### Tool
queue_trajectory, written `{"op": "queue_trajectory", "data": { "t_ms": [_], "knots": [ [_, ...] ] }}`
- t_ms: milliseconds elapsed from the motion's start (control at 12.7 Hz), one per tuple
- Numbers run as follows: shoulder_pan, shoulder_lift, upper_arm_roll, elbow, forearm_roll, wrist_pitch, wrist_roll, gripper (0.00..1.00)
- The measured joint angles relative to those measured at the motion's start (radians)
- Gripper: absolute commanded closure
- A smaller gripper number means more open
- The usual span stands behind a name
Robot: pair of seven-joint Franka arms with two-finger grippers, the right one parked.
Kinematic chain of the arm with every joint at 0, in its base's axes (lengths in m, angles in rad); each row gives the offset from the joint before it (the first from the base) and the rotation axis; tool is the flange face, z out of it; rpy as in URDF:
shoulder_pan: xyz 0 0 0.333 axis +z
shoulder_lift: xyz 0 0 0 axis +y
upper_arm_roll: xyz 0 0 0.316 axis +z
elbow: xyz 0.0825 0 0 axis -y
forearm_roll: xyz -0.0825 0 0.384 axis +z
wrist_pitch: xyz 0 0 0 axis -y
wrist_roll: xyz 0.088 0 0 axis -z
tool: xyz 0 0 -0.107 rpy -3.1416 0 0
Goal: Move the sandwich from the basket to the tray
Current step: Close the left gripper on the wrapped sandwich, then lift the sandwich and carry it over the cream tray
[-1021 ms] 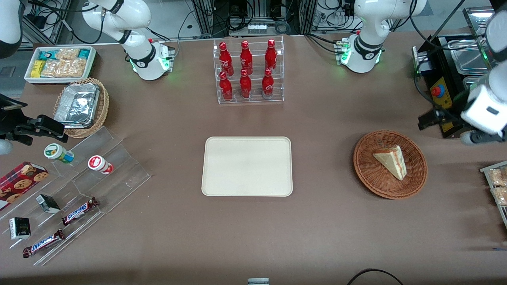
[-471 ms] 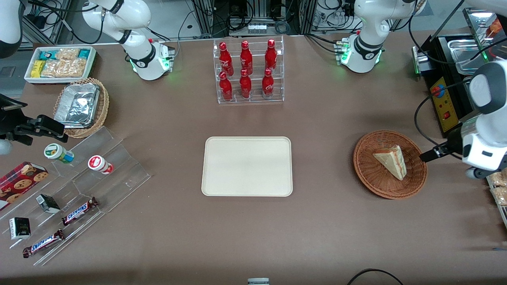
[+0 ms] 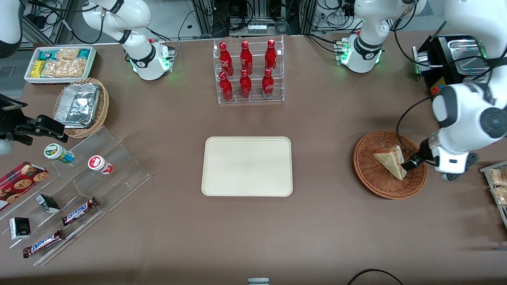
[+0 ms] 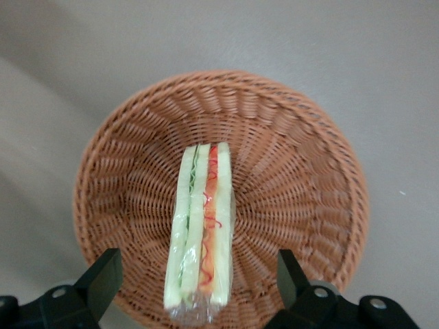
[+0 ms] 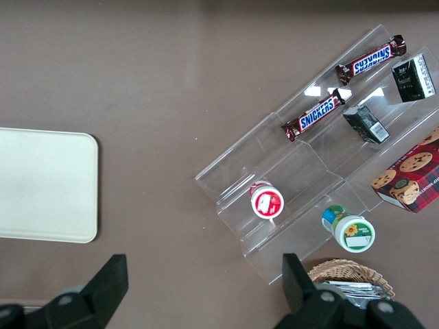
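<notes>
The triangular wedge sandwich of pale bread with red, orange and green filling [image 3: 390, 160] [image 4: 200, 233] is seen lying in the round reddish-brown woven wicker basket [image 3: 368, 174] [image 4: 302, 171], reaching from the bowl's centre toward its four-o'clock rim in the front view. The left arm's black two-finger gripper [image 3: 408, 164] [image 4: 199, 277] is held above that same four-o'clock part of the basket, fingers [image 4: 103, 274] spread wide to either side of the sandwich's layered edge and nothing grasped. The flat cream-beige rectangular tray with rounded corners [image 3: 247, 166] is found well apart from the basket, at its nine o'clock, mid-table.

Sandwich [image 3: 390, 161] in basket [image 3: 368, 174]; tray [image 3: 247, 166] bare
</notes>
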Motion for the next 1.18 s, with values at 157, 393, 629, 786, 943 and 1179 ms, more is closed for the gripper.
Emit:
{"op": "queue_trajectory", "data": {
  "t_ms": [157,393,629,786,943,1179],
  "knots": [
    [0.000,0.042,0.000,-0.047,-0.002,0.080,-0.052,0.00],
    [-0.003,0.069,-0.003,-0.063,-0.007,0.103,-0.072,0.00],
    [-0.011,0.096,-0.004,-0.092,-0.025,0.124,-0.083,0.12],
    [-0.016,0.120,-0.005,-0.093,-0.025,0.126,-0.095,0.47],
    [-0.016,0.120,-0.005,-0.091,-0.025,0.117,-0.094,0.61],
    [-0.029,0.107,-0.013,-0.067,-0.021,0.073,-0.069,0.65]
  ]
}}
